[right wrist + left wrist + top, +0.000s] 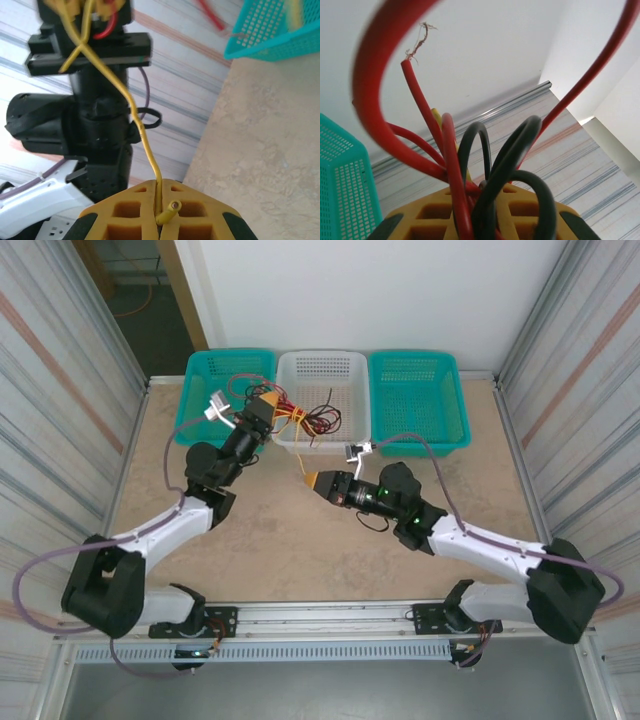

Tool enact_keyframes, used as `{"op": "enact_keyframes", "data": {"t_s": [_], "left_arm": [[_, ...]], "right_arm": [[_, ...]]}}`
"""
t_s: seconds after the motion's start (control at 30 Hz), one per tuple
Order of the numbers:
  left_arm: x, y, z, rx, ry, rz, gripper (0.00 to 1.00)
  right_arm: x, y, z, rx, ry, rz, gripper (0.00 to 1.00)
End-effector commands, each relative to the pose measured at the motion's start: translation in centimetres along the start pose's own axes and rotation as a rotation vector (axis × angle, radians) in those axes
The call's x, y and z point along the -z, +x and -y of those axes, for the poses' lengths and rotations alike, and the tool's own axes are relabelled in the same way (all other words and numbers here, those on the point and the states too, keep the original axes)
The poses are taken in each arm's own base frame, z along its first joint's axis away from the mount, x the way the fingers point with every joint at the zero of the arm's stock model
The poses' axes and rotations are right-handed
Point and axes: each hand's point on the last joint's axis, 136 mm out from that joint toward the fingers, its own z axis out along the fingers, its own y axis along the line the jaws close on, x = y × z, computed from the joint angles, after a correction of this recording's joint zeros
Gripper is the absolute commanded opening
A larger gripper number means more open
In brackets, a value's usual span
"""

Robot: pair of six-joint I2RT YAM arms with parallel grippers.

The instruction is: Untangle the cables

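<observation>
Showing the red, black and pale yellow cables [314,422] bunched at the left side of the white basket [345,365], where the left gripper [268,406] is holding them, jaws clamped round the knot. The right gripper [314,481] is pinching one yellow wire [136,117], jaws clenched, above the worktop [300,550]. Pulling harder is probably risking a tighter snag, or the thin wire slipping free.

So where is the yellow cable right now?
In the right wrist view the yellow cable stretches from the right gripper up to the left gripper, which grips the cables at the white basket's left edge.
</observation>
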Motion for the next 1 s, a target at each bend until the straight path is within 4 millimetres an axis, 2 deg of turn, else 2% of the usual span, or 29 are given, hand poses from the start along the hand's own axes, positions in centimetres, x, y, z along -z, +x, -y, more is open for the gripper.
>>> {"op": "enact_keyframes", "data": {"t_s": [0.0, 0.1, 0.17, 0.37, 0.5, 0.63, 0.73, 0.97], "left_arm": [[-1.2, -2.3, 2.8, -0.091, 0.092, 0.115, 0.00], [-0.9, -0.8, 1.4, -0.166, 0.014, 0.041, 0.00], [-0.3, 0.2, 0.9, -0.196, -0.012, -0.016, 0.00], [1.6, 3.7, -0.2, -0.255, -0.035, -0.209, 0.00], [3.2, 6.1, -0.7, -0.323, -0.078, -0.376, 0.00], [4.4, 7.1, -0.1, -0.328, -0.056, -0.443, 0.00], [5.0, 7.6, 0.3, -0.307, -0.038, -0.487, 0.00], [5.1, 8.2, 2.3, -0.249, 0.055, -0.523, 0.00]], "right_arm": [[1.0, 1.1, -1.3, 0.094, 0.098, -0.023, 0.00], [2.6, -0.4, -3.6, 0.184, 0.163, -0.001, 0.00], [3.5, -2.1, -5.4, 0.238, 0.180, 0.024, 0.00], [4.5, -6.7, -8.3, 0.343, 0.257, 0.018, 0.00], [4.2, -9.4, -10.0, 0.377, 0.246, 0.002, 0.00], [3.4, -10.7, -10.1, 0.450, 0.298, -0.013, 0.00], [3.6, -12.3, -10.3, 0.486, 0.315, 0.010, 0.00], [3.8, -15.6, -9.6, 0.448, 0.315, 0.015, 0.00]]}}
